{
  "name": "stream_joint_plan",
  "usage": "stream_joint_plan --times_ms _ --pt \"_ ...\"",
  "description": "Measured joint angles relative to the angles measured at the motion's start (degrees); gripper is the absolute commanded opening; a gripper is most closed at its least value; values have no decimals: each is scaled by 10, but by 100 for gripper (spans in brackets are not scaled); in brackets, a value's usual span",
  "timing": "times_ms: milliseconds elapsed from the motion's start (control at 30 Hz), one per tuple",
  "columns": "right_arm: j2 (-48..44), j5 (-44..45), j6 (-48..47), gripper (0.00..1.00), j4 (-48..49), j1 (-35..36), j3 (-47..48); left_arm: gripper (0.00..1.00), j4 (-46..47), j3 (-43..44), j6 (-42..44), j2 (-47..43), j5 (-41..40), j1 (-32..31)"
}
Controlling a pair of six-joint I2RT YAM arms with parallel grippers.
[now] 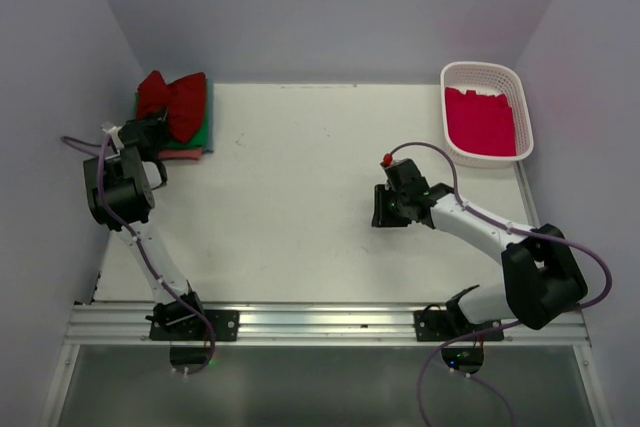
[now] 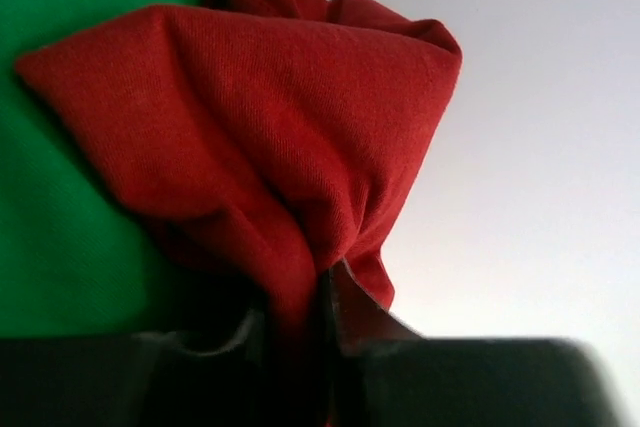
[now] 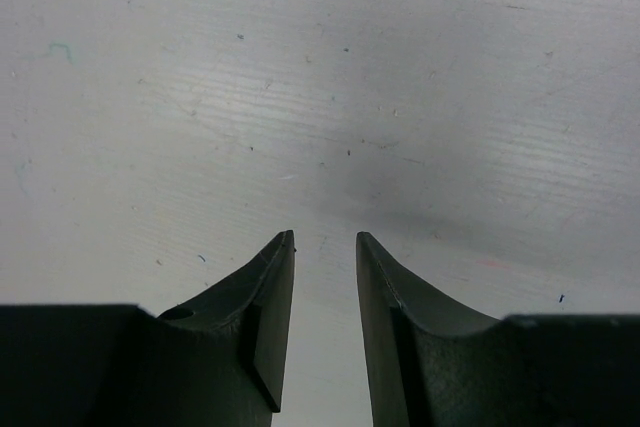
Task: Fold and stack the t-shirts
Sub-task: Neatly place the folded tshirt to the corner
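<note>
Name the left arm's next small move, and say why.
Probably open the left fingers: they pinch the bunched dark red cloth t-shirt, which already seems to rest on the folded green cloth t-shirt, so releasing should leave it there.

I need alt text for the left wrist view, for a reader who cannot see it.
The left gripper is shut on a bunched fold of the dark red t-shirt, seen close up. A green t-shirt fills the left behind it; the right side is a plain pale background.
</note>
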Motion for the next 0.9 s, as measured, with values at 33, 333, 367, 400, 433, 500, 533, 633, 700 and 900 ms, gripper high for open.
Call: stream_joint_plan --times_ms 33,333,367,400,433,500,533,633,700,900 --pt "0 0 0 36 2 0 -1 42 4 -7 -2 -4 5 1" --pt "5 -12 0 38 34 1 -36 100 -107 -135 35 -323 -60 -12" --pt "7 -14 0 38 38 1 -37 100 -115 -134 42 -360 -70 -17" --pt "11 -16 0 38 42 1 -37 100 -122 -134 48 -402 -82 -26" --pt "15 -19 0 38 47 1 -37 100 -126 -132 53 -436 -94 -35" --pt "21 -28 0 38 54 1 -37 100 -128 -124 64 -475 -111 -51" --pt "22 -29 0 38 56 1 -37 100 -127 -117 70 -480 -117 -56" --pt "22 -33 0 36 64 1 -37 87 -124 -74 94 -437 -121 -60" --pt "22 -37 0 27 68 1 -37 7 -112 -40 106 -382 -118 -60" --pt "18 -53 11 14 87 1 -50 0 -125 132 151 -182 -109 -59"
